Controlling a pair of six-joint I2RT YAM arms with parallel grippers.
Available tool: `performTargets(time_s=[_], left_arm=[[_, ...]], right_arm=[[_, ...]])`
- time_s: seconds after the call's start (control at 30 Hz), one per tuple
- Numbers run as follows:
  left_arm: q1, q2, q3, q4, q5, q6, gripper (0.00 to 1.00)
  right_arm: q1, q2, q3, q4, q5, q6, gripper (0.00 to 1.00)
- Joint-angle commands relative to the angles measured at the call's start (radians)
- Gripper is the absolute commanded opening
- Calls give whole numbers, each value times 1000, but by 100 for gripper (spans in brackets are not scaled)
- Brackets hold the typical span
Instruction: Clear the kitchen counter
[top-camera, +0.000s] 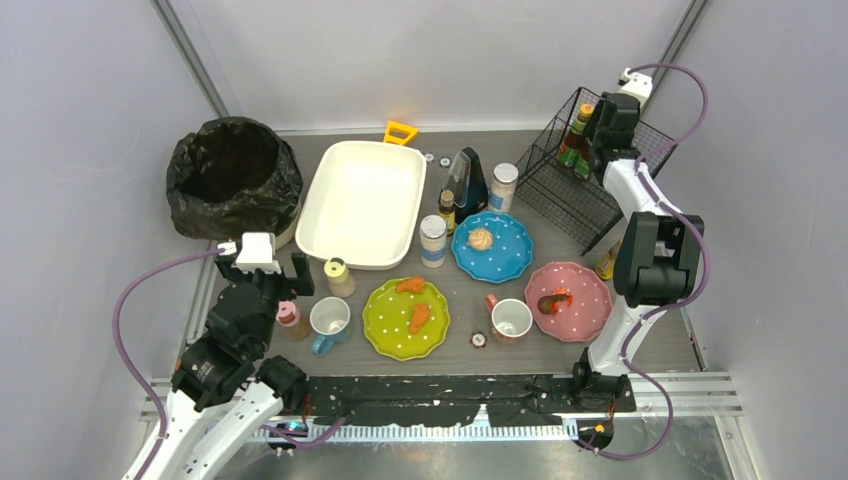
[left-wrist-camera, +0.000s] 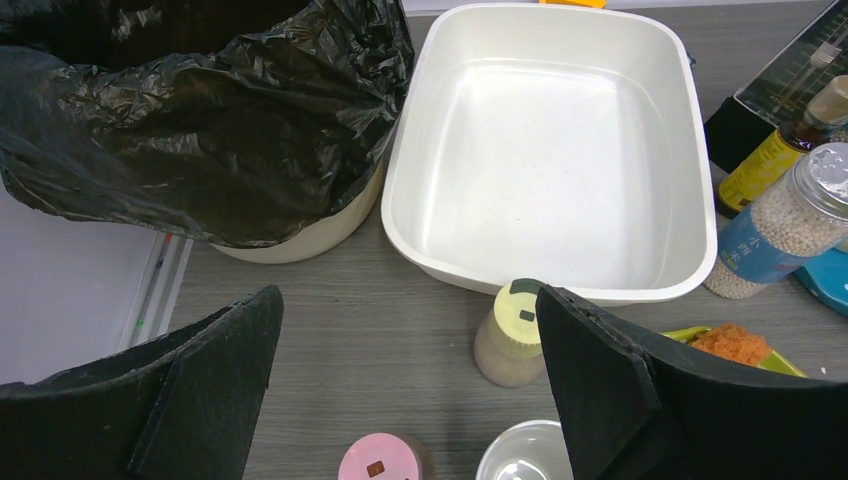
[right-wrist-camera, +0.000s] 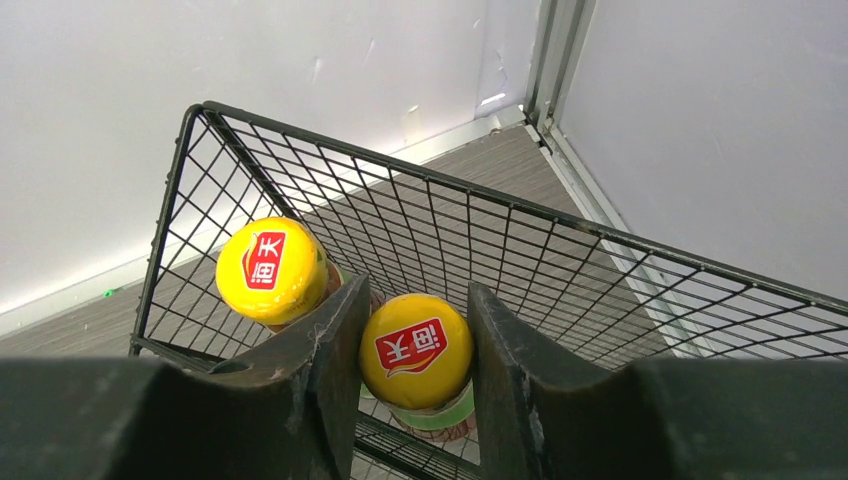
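Observation:
The kitchen counter (top-camera: 462, 300) is a dark wood-grain tabletop. My right gripper (top-camera: 590, 125) reaches into the black wire basket (top-camera: 565, 190) at the back right. In the right wrist view the gripper (right-wrist-camera: 418, 300) is shut on a yellow-capped bottle (right-wrist-camera: 415, 350) standing in the basket (right-wrist-camera: 560, 260), beside a second yellow-capped bottle (right-wrist-camera: 272, 268). My left gripper (top-camera: 270, 280) is open and empty above the counter's front left. In the left wrist view it (left-wrist-camera: 408, 300) hovers over a pink-lidded jar (left-wrist-camera: 378, 460), with a yellow-lidded jar (left-wrist-camera: 512, 345) by its right finger.
A white tub (top-camera: 362, 203) and a black-bagged bin (top-camera: 232, 175) stand at the back left. Green (top-camera: 385, 330), blue (top-camera: 505, 262) and pink (top-camera: 585, 285) plates hold food. Two mugs (top-camera: 330, 322) (top-camera: 510, 320), spice jars (top-camera: 433, 240) (top-camera: 503, 186) and a dark carton (top-camera: 468, 185) stand around.

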Motion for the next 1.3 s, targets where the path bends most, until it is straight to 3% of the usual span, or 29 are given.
performTargets(time_s=[0.0, 0.1, 0.27, 0.5, 0.7, 0.87, 1.27], left_arm=[[5, -9, -3, 36, -5, -6, 99], [5, -9, -3, 35, -4, -6, 99], [5, -9, -1, 35, 3, -6, 99], [5, -19, 2, 33, 19, -12, 99], [5, -30, 5, 30, 42, -21, 99], [4, -26, 15, 18, 51, -36, 99], [5, -20, 37, -9, 99, -54, 99]], right_arm=[[9, -18, 10, 179, -16, -26, 15], [9, -31, -6, 177, -16, -32, 26], [9, -81, -23, 154, 0, -58, 61], [9, -185, -25, 58, 48, -75, 87], [10, -318, -10, -134, 63, -34, 99], [10, -436, -8, -408, 147, 13, 98], [9, -779, -326, -759, 231, 251, 99]])
